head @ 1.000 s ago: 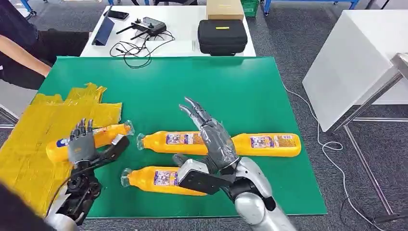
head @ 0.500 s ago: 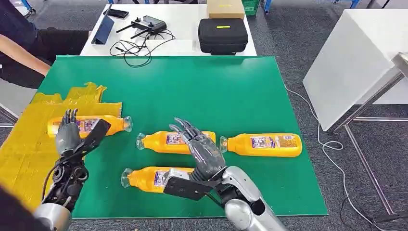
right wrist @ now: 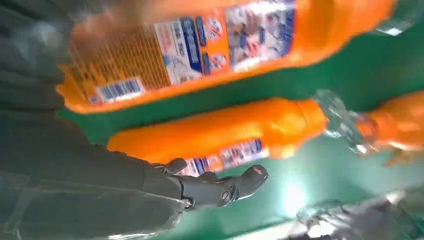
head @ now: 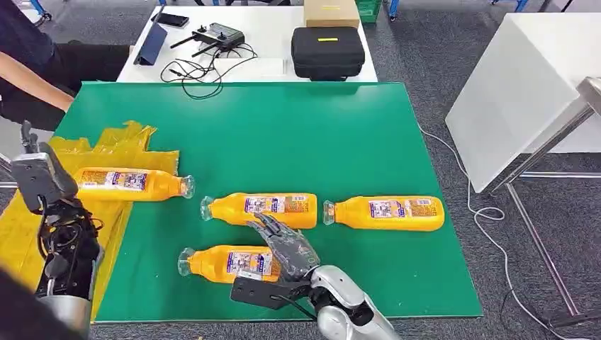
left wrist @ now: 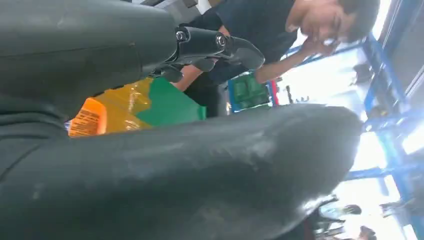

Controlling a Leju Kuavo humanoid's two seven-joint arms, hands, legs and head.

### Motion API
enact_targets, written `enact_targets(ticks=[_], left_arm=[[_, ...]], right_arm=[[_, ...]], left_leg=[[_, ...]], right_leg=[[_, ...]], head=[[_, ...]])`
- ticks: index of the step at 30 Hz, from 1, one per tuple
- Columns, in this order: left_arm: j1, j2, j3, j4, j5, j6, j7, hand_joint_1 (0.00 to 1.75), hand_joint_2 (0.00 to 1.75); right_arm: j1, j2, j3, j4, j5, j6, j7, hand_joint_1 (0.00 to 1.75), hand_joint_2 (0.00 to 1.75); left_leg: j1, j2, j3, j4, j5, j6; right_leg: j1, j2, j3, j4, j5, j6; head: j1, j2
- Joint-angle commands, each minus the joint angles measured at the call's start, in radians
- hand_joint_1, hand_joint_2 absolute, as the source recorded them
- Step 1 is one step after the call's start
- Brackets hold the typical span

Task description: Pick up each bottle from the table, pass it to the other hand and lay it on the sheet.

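Note:
Several orange bottles lie on the green table top (head: 298, 134). One bottle (head: 127, 183) rests on the yellow sheet (head: 42, 234), its clear cap over the sheet's edge. The middle bottle (head: 262, 210) and the right bottle (head: 386, 213) lie in a row. The front bottle (head: 223, 263) lies nearest me. My right hand (head: 283, 248) is down at that bottle's base end, fingers (right wrist: 220, 187) spread and holding nothing; the wrist view shows the front bottle (right wrist: 200, 50) close by. My left hand (head: 39, 177) is raised at the far left, empty, fingers (left wrist: 220, 47) extended.
A person (head: 28, 64) sits at the table's far left corner. Behind the green top a white table (head: 262, 67) carries a black case (head: 327, 53), a controller (head: 216, 35) and cables. Another white table (head: 524, 85) stands to the right.
My left hand rose from the bottle on the sheet and drew back to the left. My right hand came back from over the middle bottles to the front bottle.

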Motion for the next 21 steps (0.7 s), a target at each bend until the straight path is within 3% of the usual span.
enact_targets(ticks=[1, 13, 16, 17, 18, 21], left_arm=[[-0.033, -0.015, -0.057, -0.028, 0.068, 0.022, 0.015, 0.0, 0.0], [-0.105, -0.029, -0.087, -0.014, 0.108, 0.01, 0.018, 0.0, 0.0], [-0.115, -0.029, -0.092, -0.005, 0.115, 0.001, 0.012, 0.0, 0.0], [-0.126, -0.033, -0.099, 0.001, 0.113, 0.003, 0.012, 0.0, 0.0], [-0.131, -0.037, -0.101, 0.001, 0.112, 0.005, 0.013, 0.0, 0.0], [-0.134, -0.041, -0.104, 0.0, 0.12, 0.01, 0.019, 0.0, 0.0]], right_arm=[[-0.051, 0.053, 0.031, 0.266, 0.061, -0.008, 0.081, 0.0, 1.75], [-0.115, 0.084, 0.007, 0.454, 0.148, -0.006, 0.178, 0.0, 1.75], [-0.123, 0.091, 0.003, 0.481, 0.16, -0.005, 0.188, 0.0, 1.75], [-0.123, 0.091, -0.007, 0.492, 0.159, -0.003, 0.189, 0.94, 1.75], [-0.122, 0.09, -0.009, 0.494, 0.159, -0.006, 0.189, 1.75, 1.75], [-0.128, 0.098, -0.025, 0.491, 0.172, -0.008, 0.189, 1.75, 1.75]], left_leg=[[0.0, -0.001, 0.009, -0.002, -0.002, 0.0], [0.001, -0.002, 0.004, 0.0, 0.0, 0.0], [0.0, -0.002, 0.009, -0.001, 0.0, 0.0], [0.0, -0.002, 0.011, -0.002, 0.0, 0.0], [0.0, -0.001, 0.01, -0.001, 0.0, 0.0], [0.001, -0.003, 0.013, -0.001, 0.0, -0.001]], right_leg=[[0.001, -0.004, 0.009, -0.002, -0.003, 0.0], [0.001, -0.004, 0.004, -0.001, -0.001, 0.0], [0.001, -0.005, 0.009, -0.002, -0.001, 0.0], [0.0, -0.005, 0.01, -0.002, -0.001, 0.0], [0.001, -0.003, 0.01, -0.001, 0.0, 0.0], [0.001, -0.005, 0.013, -0.002, 0.0, 0.0]], head=[[0.0, 0.0], [0.0, 0.0], [0.0, 0.0], [0.0, 0.0], [0.0, 0.0], [0.0, 0.0]])
